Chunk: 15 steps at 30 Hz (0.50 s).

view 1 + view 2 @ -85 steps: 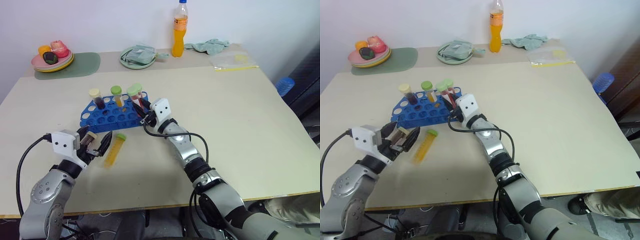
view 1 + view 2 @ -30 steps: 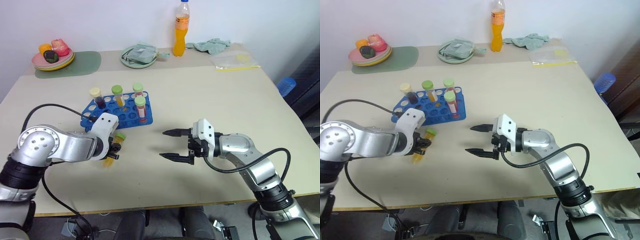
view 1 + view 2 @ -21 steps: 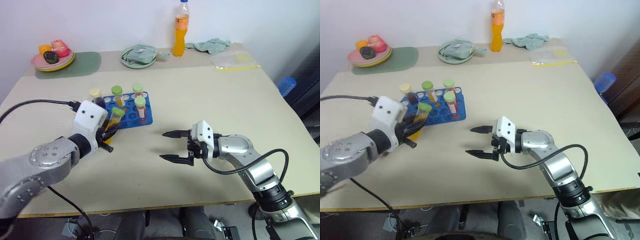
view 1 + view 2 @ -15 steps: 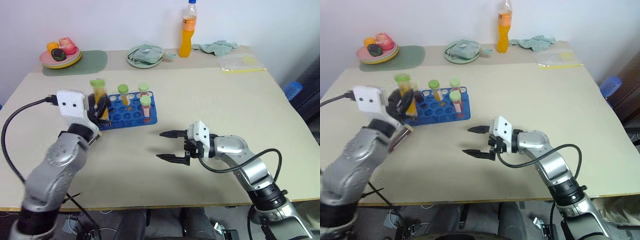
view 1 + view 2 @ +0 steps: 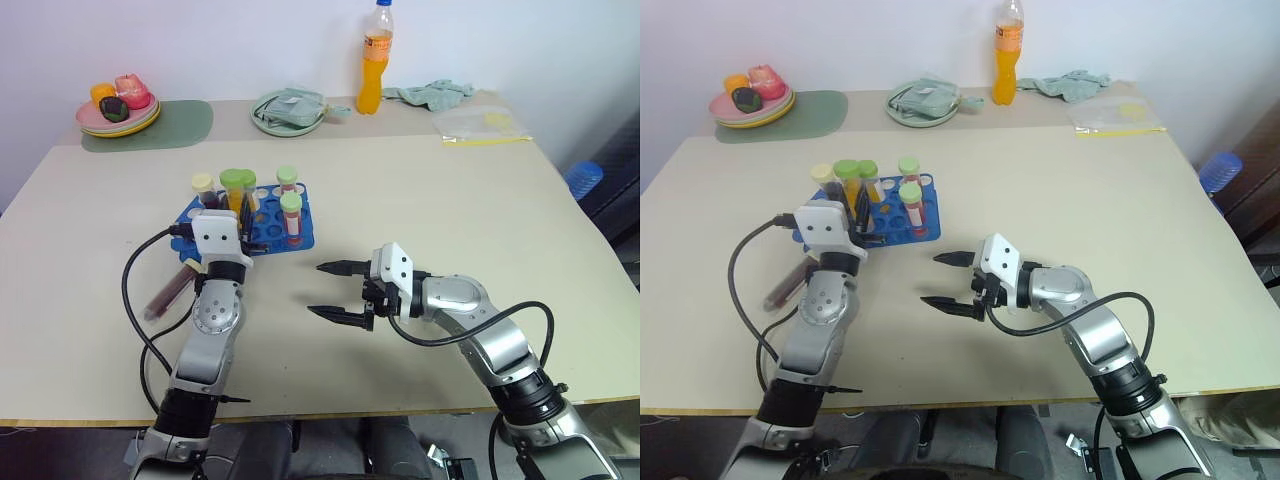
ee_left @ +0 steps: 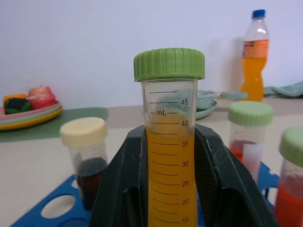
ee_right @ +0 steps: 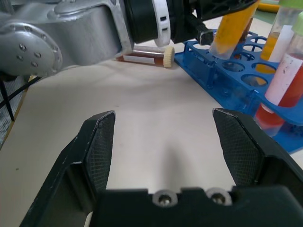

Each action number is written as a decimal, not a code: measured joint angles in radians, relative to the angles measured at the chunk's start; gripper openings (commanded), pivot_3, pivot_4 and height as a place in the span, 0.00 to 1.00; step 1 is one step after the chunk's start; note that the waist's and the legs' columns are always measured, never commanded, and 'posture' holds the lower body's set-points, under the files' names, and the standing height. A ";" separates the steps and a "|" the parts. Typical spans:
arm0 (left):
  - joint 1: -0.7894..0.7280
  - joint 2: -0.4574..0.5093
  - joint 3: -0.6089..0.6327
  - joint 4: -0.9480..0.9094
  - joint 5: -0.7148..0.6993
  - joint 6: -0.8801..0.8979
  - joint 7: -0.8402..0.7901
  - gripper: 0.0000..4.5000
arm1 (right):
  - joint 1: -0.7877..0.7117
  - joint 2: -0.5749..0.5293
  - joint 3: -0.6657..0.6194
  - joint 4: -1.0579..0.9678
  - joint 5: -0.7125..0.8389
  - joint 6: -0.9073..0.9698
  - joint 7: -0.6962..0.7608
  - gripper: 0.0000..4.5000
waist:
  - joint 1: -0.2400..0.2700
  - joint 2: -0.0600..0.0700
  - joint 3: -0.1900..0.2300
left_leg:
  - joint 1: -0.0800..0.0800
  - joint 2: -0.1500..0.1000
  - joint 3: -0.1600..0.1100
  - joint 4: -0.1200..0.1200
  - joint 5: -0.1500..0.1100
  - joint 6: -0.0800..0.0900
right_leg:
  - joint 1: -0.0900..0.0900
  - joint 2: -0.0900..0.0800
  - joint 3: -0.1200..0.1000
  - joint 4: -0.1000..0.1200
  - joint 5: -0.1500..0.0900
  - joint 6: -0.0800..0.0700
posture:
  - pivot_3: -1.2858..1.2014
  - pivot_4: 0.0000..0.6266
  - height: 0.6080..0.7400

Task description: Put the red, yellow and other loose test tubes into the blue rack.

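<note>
My left gripper (image 5: 238, 208) is shut on a yellow tube with a green cap (image 6: 170, 142), held upright over the near left part of the blue rack (image 5: 262, 236). The tube's lower end (image 7: 218, 47) sits right at a front-row hole; I cannot tell whether it is inside. Several capped tubes stand in the rack, among them a cream-capped dark one (image 5: 204, 187) and two red ones (image 5: 291, 214). A dark red tube with a cream cap (image 5: 170, 291) lies on the table left of my left arm. My right gripper (image 5: 335, 291) hangs open and empty over the table, right of the rack.
At the table's back stand an orange drink bottle (image 5: 374, 62), a green plate with a cloth (image 5: 289, 110), a plate of toy food (image 5: 118, 106) on a green mat, a teal cloth (image 5: 432, 93) and a plastic bag (image 5: 484, 122). A black cable (image 5: 135, 300) loops beside my left arm.
My left arm has swung in from the rack's left end and now stands the yellow tube upright over the rack. The right gripper has moved away from the rack and opened.
</note>
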 measured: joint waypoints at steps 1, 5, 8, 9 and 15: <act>-0.001 -0.009 0.002 0.010 0.007 -0.006 -0.005 0.16 | 0.001 0.000 0.000 -0.002 0.000 0.000 -0.003 0.81 | -0.001 0.000 0.000 | 0.000 0.000 0.000 0.000 0.000 0.000 | 0.000 0.000 0.000 0.000 0.000 0.000 | 0.52 0.24 1.00; -0.020 -0.034 0.008 0.049 0.030 -0.029 -0.020 0.16 | 0.005 0.001 0.000 -0.004 0.000 0.000 -0.005 0.81 | -0.001 0.000 0.000 | 0.000 0.000 0.000 0.000 0.000 0.000 | 0.000 0.000 0.000 0.000 0.000 0.000 | 0.52 0.24 1.00; -0.050 -0.050 0.018 0.096 0.047 -0.047 -0.029 0.16 | 0.006 0.007 0.001 -0.004 0.000 0.000 -0.005 0.81 | -0.001 0.000 0.000 | 0.000 0.000 0.000 0.000 0.000 0.000 | 0.000 0.001 -0.001 0.000 0.000 0.000 | 0.52 0.24 1.00; -0.056 -0.057 0.025 0.110 0.050 -0.054 -0.031 0.16 | 0.006 0.008 0.001 -0.004 0.000 0.000 -0.005 0.81 | -0.001 0.000 0.000 | 0.000 0.000 0.000 0.000 0.000 0.000 | 0.000 0.001 -0.001 0.000 0.000 0.000 | 0.52 0.24 1.00; -0.072 -0.081 0.043 0.176 0.064 -0.094 -0.048 0.16 | 0.006 0.009 0.003 -0.004 0.000 0.001 -0.005 0.81 | -0.001 0.000 0.000 | 0.000 0.000 -0.001 0.000 0.000 0.000 | 0.000 0.001 -0.001 0.000 0.000 0.000 | 0.52 0.24 1.00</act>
